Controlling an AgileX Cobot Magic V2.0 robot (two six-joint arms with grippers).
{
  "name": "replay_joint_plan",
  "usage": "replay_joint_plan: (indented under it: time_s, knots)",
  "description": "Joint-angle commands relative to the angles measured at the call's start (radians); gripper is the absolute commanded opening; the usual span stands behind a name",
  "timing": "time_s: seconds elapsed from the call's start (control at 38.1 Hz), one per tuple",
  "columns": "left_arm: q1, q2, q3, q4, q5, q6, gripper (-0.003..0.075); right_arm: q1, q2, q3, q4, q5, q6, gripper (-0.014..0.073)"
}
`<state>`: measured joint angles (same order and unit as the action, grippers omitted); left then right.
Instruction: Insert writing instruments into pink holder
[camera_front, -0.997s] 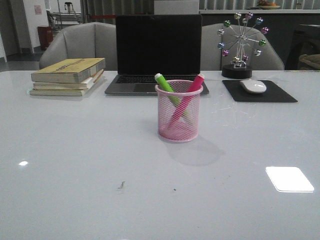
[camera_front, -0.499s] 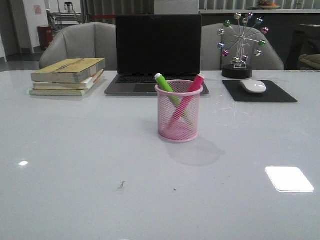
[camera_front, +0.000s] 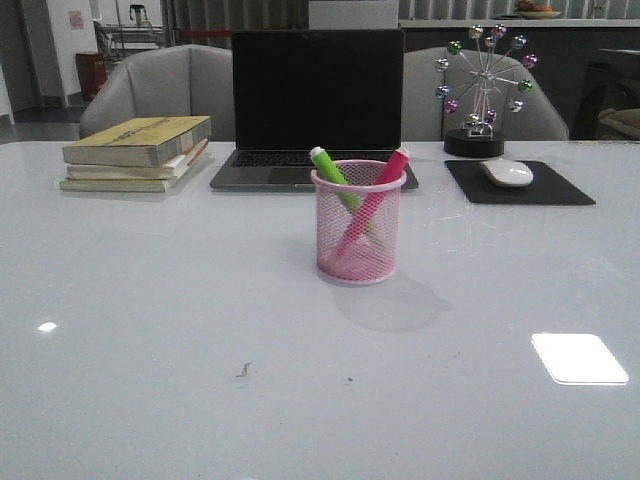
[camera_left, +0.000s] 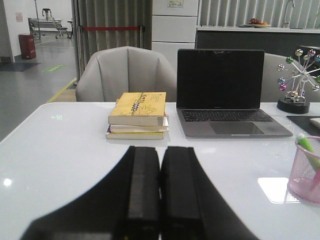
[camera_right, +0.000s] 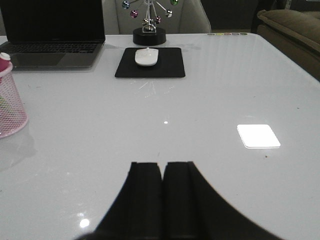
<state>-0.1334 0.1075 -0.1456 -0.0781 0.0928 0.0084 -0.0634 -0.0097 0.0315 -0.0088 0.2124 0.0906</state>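
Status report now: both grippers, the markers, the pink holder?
Left gripper shut, empty. Right gripper shut, empty. Green marker and pink marker both in pink holder, crossed, leaning on rim. Nothing in the way.

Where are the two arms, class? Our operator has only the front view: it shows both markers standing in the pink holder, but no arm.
Observer: The left wrist view shows the left gripper with its fingers pressed together, holding nothing, well apart from the pink holder.
Operator: And the right one?
Observer: The right wrist view shows the right gripper with its fingers also shut and empty, over bare table.
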Motion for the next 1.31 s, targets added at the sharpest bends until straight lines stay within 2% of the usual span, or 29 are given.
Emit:
replay_joint_plan:
  time_s: [0.0,0.21,0.39,0.52,1.29]
  knots:
    - [0.003,-0.05,0.03,-0.009,-0.093,-0.008,0.01,0.001,-0.019,-0.007,-0.001,-0.092,-0.005,0.0057]
    - [0.003,-0.136,0.117,-0.007,-0.093,-0.008,0.01,0.001,-0.019,-0.007,-0.001,-0.092,-0.005,0.0057]
    - [0.003,-0.136,0.163,-0.006,-0.098,-0.008,0.01,0.001,-0.019,-0.007,-0.001,-0.092,-0.005,0.0057]
    - [0.003,-0.136,0.165,0.019,-0.064,-0.008,0.01,0.001,-0.019,-0.007,-0.001,-0.092,-0.005,0.0057]
    - [0.003,-0.134,0.165,0.024,-0.068,-0.008,0.01,0.001,-0.019,-0.007,-0.001,-0.092,-0.005,0.0057]
